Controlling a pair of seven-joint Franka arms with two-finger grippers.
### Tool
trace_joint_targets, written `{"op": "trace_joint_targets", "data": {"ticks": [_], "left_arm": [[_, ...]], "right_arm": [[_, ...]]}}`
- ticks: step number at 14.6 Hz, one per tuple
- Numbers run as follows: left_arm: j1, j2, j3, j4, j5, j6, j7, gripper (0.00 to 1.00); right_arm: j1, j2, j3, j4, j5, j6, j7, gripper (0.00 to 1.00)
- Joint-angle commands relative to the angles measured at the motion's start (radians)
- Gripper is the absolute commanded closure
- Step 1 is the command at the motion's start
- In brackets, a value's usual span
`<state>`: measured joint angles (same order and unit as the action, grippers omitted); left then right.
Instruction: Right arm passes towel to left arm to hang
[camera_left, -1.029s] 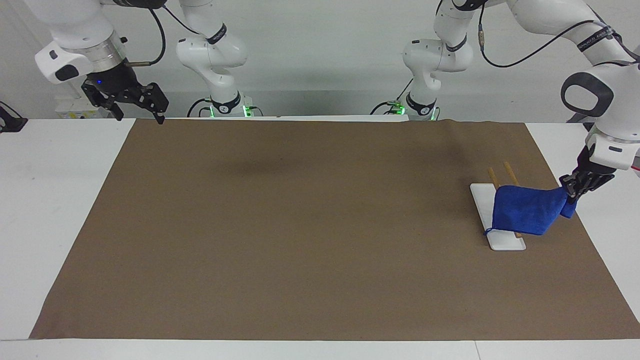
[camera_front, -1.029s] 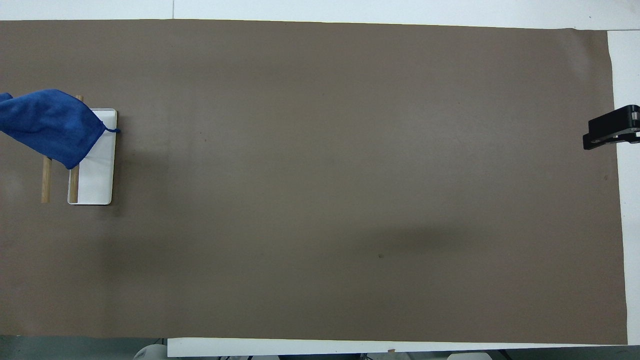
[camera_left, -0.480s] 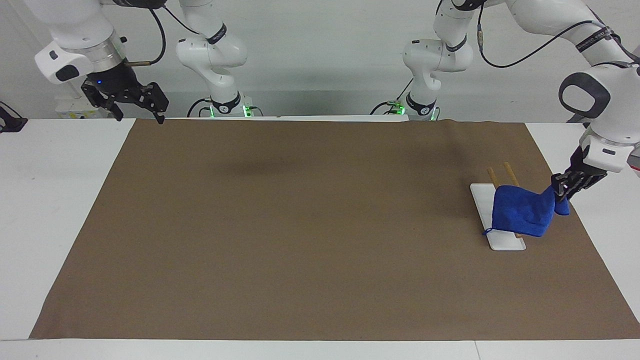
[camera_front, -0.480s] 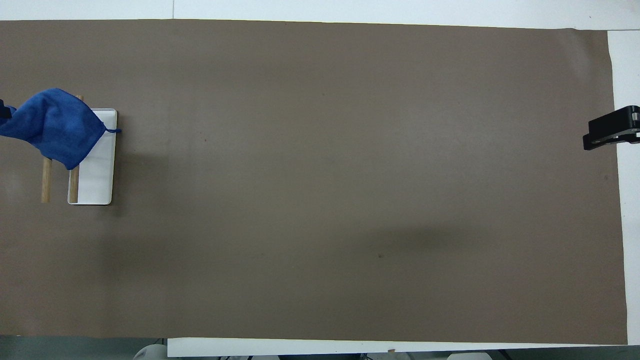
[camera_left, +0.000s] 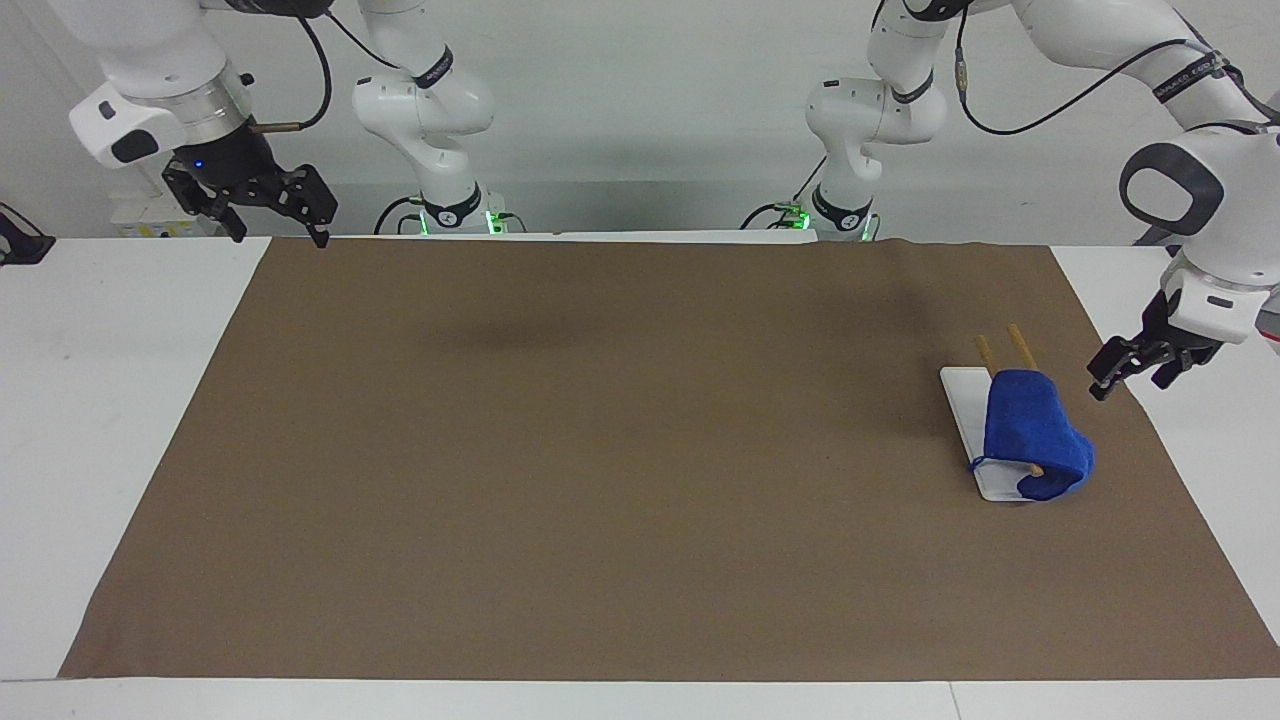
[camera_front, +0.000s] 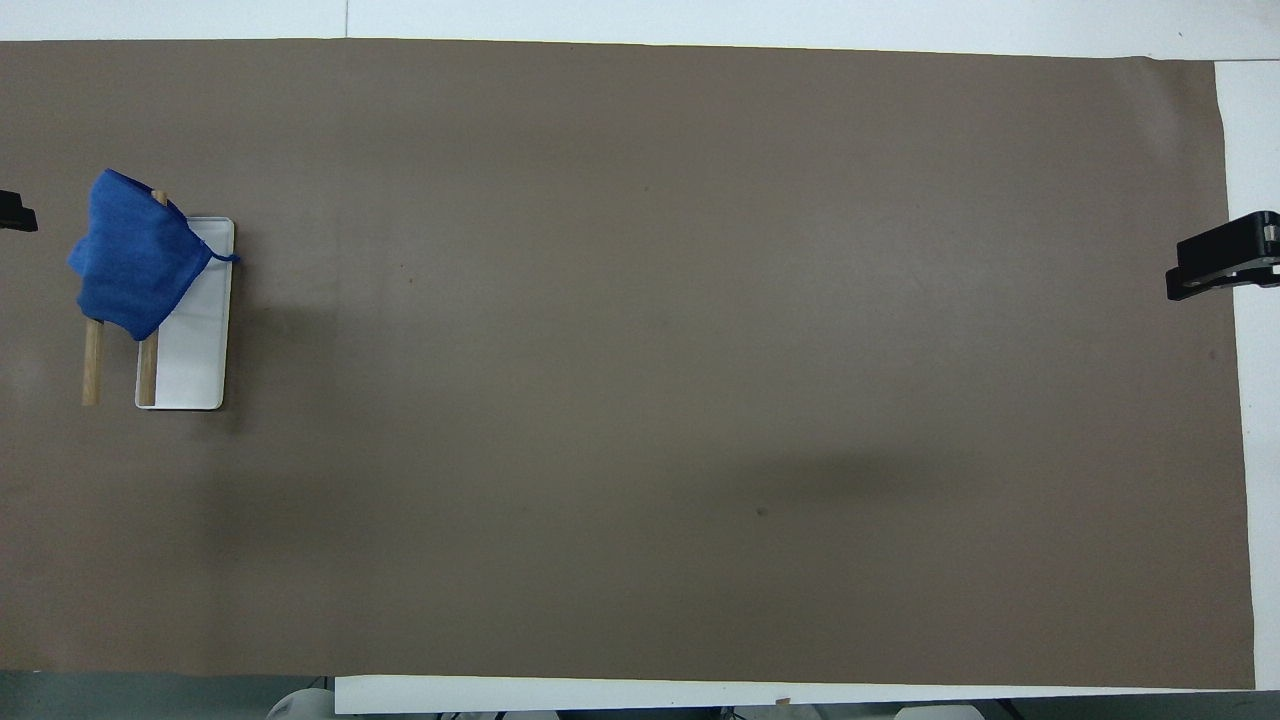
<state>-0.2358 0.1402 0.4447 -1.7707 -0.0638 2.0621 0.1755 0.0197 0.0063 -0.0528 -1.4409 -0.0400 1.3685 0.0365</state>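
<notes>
The blue towel (camera_left: 1030, 430) hangs draped over the two wooden bars (camera_left: 1018, 345) of a small rack with a white base (camera_left: 962, 400), at the left arm's end of the table. It also shows in the overhead view (camera_front: 130, 255), its thin loop lying over the white base (camera_front: 195, 360). My left gripper (camera_left: 1128, 386) is open and empty, in the air beside the towel over the mat's edge, apart from it. Only its tip (camera_front: 15, 212) shows from above. My right gripper (camera_left: 275, 218) is open and empty, waiting raised at the right arm's end of the table (camera_front: 1220, 255).
A large brown mat (camera_left: 600, 450) covers most of the white table. The rack's wooden bars (camera_front: 92, 365) stick out from under the towel toward the robots.
My left gripper has opened and let go of the towel's corner, but has hardly moved. The freed corner has dropped, so the towel now hangs over the bars. The right arm has not moved.
</notes>
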Motion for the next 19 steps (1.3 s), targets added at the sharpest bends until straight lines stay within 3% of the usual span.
{"op": "trace_joint_targets", "data": {"ticks": [1,4,12,15,19], "left_arm": [[-0.016,-0.004,0.002,0.068,0.007,-0.083,-0.022,0.01],[-0.016,-0.004,-0.043,0.103,0.009,-0.126,-0.089,0.01],[-0.040,-0.013,-0.306,0.215,0.060,-0.382,-0.468,0.02],[-0.040,-0.017,-0.399,0.240,0.127,-0.459,-0.472,0.02],[-0.040,-0.021,-0.396,0.238,0.125,-0.468,-0.430,0.02]], "right_arm": [[-0.009,-0.006,0.002,-0.007,0.000,0.006,-0.026,0.00],[-0.009,-0.006,0.002,-0.007,0.000,0.004,-0.027,0.00],[-0.011,-0.011,-0.004,-0.009,-0.001,0.001,-0.023,0.00],[-0.009,-0.012,-0.004,-0.013,-0.001,0.003,-0.024,0.00],[-0.009,-0.012,-0.004,-0.015,-0.001,0.004,-0.024,0.00]]}}
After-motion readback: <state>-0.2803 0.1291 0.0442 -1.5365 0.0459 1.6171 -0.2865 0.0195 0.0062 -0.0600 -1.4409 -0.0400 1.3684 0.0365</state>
